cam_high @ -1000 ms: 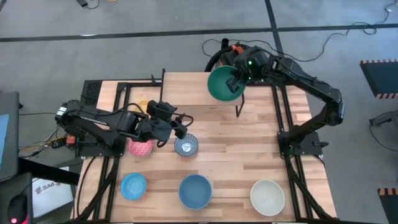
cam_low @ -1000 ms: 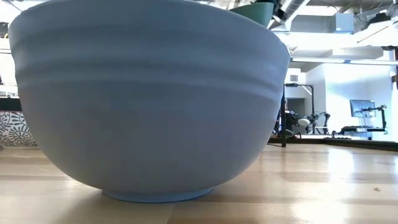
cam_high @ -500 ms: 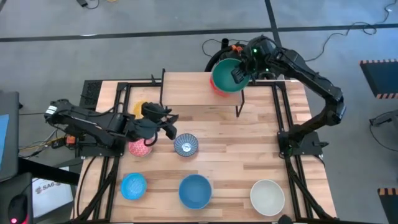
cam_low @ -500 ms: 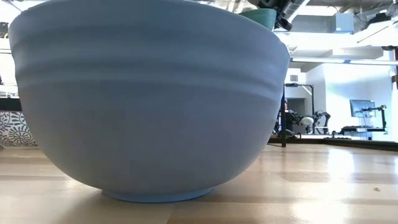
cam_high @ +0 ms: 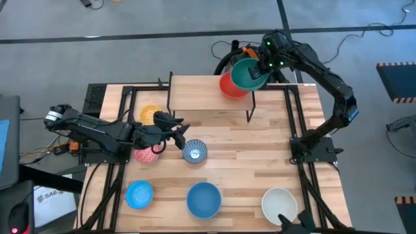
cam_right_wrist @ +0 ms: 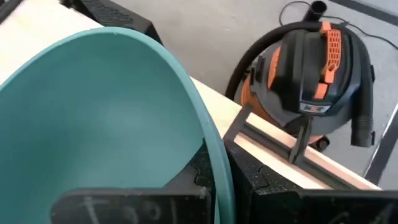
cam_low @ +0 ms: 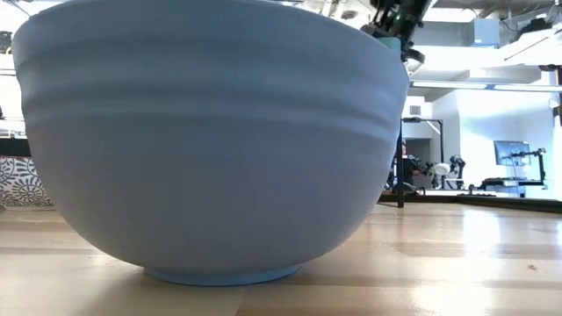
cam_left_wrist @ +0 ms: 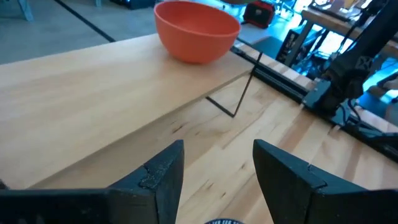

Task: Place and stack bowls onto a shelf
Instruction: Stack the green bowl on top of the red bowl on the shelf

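My right gripper (cam_high: 259, 70) is shut on the green bowl (cam_high: 247, 74) and holds it over the red bowl (cam_high: 229, 85), which stands on the light-wood shelf (cam_high: 201, 94) near its right end. My left gripper (cam_high: 181, 132) is open, high over the table just left of the blue-white patterned bowl (cam_high: 194, 151), touching nothing. The pink bowl (cam_high: 146, 155) and the yellow bowl (cam_high: 149, 115) sit under the left arm. The light blue bowl (cam_high: 139, 194), the large blue bowl (cam_high: 204, 199) and the cream white bowl (cam_high: 279, 205) stand along the near edge. My right gripper (cam_right_wrist: 227, 171) has the green bowl by its rim (cam_right_wrist: 214, 146), on the side toward the table's right. One finger is inside the bowl and one outside (cam_right_wrist: 258, 180). The bowl is lifted clear and tilted, above the red bowl.
In the low view the large blue bowl (cam_low: 211, 140) fills most of the picture. An orange and black vacuum cleaner (cam_right_wrist: 314, 59) stands on the floor beyond the far edge. Thin black shelf legs (cam_high: 249, 109) stand mid-table. Bare wood lies between shelf and near bowls.
My right gripper has carried the green bowl toward the far right, uncovering the red bowl on the shelf below it. My left gripper has drawn back a little toward the table's left, away from the patterned bowl, staying open.
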### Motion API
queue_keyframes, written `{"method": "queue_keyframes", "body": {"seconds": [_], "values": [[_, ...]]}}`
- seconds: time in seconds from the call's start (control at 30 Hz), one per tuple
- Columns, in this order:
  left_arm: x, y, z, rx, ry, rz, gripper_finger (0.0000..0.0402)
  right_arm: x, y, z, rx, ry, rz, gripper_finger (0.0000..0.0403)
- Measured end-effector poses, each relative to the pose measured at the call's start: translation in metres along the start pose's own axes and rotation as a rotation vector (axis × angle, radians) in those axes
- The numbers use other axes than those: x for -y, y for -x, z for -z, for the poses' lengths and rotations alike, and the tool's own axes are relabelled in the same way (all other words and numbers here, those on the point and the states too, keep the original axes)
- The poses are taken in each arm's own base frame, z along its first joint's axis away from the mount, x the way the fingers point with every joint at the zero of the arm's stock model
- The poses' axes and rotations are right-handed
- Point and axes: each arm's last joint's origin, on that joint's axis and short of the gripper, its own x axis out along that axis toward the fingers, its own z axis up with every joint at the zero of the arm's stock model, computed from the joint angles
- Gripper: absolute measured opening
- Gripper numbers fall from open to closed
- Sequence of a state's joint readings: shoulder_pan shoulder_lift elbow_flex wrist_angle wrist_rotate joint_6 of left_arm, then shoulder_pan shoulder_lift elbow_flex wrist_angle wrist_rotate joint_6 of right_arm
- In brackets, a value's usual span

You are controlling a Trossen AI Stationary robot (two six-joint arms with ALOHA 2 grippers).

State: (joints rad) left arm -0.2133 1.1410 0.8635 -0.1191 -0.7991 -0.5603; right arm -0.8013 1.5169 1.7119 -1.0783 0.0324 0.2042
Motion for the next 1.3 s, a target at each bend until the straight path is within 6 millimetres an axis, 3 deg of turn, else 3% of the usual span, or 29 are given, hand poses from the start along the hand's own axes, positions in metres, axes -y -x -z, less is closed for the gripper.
{"method": "queue_keyframes", "body": {"seconds": [0.43, 0.57, 0.93, 1.1, 1.3], "values": [[-0.004, -0.007, -0.002, -0.018, -0.012, 0.014, 0.0176, -0.02, -0.065, -0.011, -0.047, 0.028, -0.033, 0.0041], [-0.002, -0.005, 0.0, -0.028, -0.006, 0.018, 0.0176, -0.024, -0.077, -0.01, -0.065, 0.046, -0.035, 0.0071], [-0.002, -0.004, 0.0, -0.017, -0.002, 0.005, 0.0176, -0.025, -0.072, -0.012, -0.046, 0.069, -0.087, 0.0171], [-0.002, -0.004, 0.0, -0.012, 0.008, -0.002, 0.0176, -0.018, -0.056, -0.018, 0.023, 0.074, -0.104, 0.02], [-0.002, -0.004, -0.001, 0.002, 0.015, -0.017, 0.0176, -0.005, -0.027, -0.018, 0.071, 0.053, -0.172, 0.0204]]}}
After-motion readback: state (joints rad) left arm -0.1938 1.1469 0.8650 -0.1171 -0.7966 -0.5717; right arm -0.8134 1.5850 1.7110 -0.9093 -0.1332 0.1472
